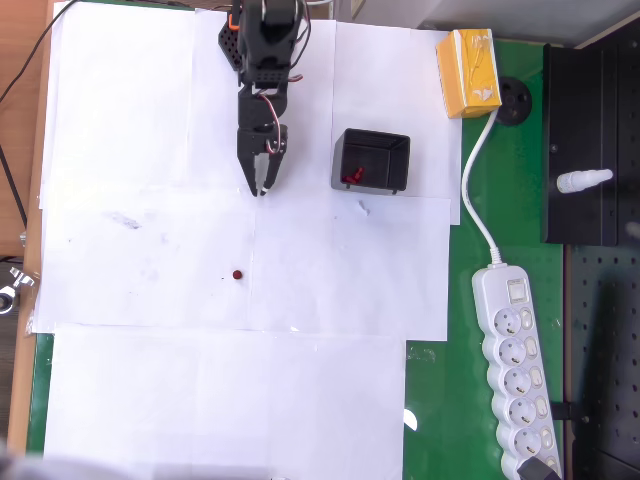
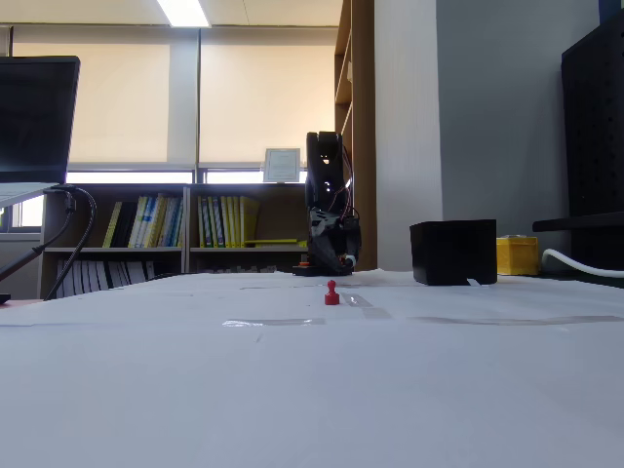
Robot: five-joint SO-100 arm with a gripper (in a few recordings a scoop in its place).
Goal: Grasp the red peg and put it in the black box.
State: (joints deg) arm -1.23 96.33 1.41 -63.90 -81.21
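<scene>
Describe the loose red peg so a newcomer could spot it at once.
Start at the white paper sheets covering the table. Below the pincer in the overhead view, the red peg stands alone on bare paper. The other red pieces lie inside the black box; this one stands in the open.

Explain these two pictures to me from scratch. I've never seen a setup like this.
This is a small black robot arm on a table covered with white paper. One picture looks straight down from above; the other is taken low, at table height. The arm ends in a gripper, two jaws that pinch things; they point down at the paper, close together, holding nothing. A tiny red peg stands alone on the paper, away from the gripper. To the right in the overhead view sits a black box with something red already inside. Beyond it lie a yellow carton and a white power strip.
</scene>
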